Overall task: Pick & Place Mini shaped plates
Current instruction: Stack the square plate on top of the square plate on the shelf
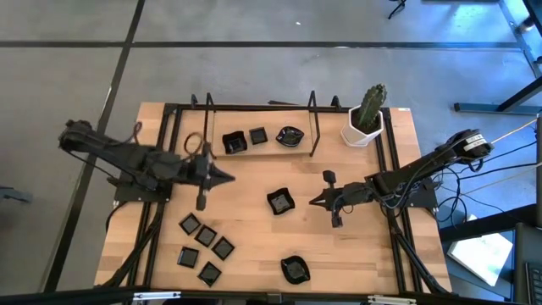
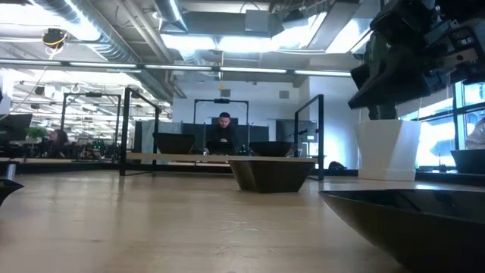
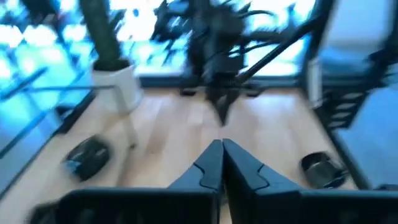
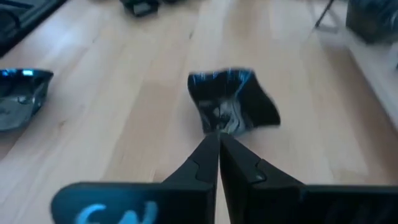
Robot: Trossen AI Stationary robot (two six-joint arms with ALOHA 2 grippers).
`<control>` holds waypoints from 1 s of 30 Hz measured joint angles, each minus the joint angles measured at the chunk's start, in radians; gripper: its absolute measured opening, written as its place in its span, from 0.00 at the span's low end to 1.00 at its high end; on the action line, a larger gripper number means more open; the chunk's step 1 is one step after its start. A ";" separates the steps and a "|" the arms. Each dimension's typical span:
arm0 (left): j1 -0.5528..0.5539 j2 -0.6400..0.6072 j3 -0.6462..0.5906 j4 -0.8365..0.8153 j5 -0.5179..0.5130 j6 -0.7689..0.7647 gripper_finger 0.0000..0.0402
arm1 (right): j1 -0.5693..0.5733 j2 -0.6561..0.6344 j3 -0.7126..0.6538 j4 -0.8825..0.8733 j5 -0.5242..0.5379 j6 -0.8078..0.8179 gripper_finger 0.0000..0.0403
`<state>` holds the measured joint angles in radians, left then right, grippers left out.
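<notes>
My left gripper [image 1: 227, 176] and right gripper [image 1: 315, 202] hover pinched closed, empty, facing the centre plate [image 1: 280, 201] on the surface [image 1: 254, 233]; I'd say the right one is lined up to take it.

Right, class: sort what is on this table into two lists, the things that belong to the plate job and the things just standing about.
Belonging to the job:
- five small flat square plates
- three dishes at the back
- middle raised-rim dish
- front wavy dish

Just standing about:
- white cactus pot
- black metal frame
</notes>
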<state>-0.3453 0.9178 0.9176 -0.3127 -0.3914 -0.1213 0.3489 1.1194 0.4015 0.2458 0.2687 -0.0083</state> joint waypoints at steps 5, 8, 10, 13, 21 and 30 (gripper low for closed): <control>-0.015 -0.069 -0.370 0.512 0.121 0.144 0.00 | 0.000 0.000 0.000 0.095 0.000 -0.023 0.04; -0.015 -0.081 -0.558 0.752 0.171 0.235 0.01 | 0.000 0.000 0.000 0.136 -0.025 0.001 0.04; -0.016 -0.109 -0.649 0.827 0.174 0.266 0.00 | 0.000 0.000 0.000 0.158 -0.025 0.004 0.04; -0.009 -0.175 -0.720 0.857 0.122 0.284 0.01 | -0.006 0.000 0.015 0.165 -0.027 0.019 0.04; 0.014 -0.347 -0.748 0.733 -0.012 0.429 0.01 | -0.013 -0.006 0.115 0.077 0.005 -0.123 0.01; 0.020 -0.381 -0.703 0.570 0.270 0.501 0.01 | -0.014 0.061 0.366 -0.185 0.133 -0.262 0.01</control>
<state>-0.3257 0.5367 0.2146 0.2571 -0.1212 0.3802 0.3347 1.1801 0.7676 0.0605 0.4022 -0.2699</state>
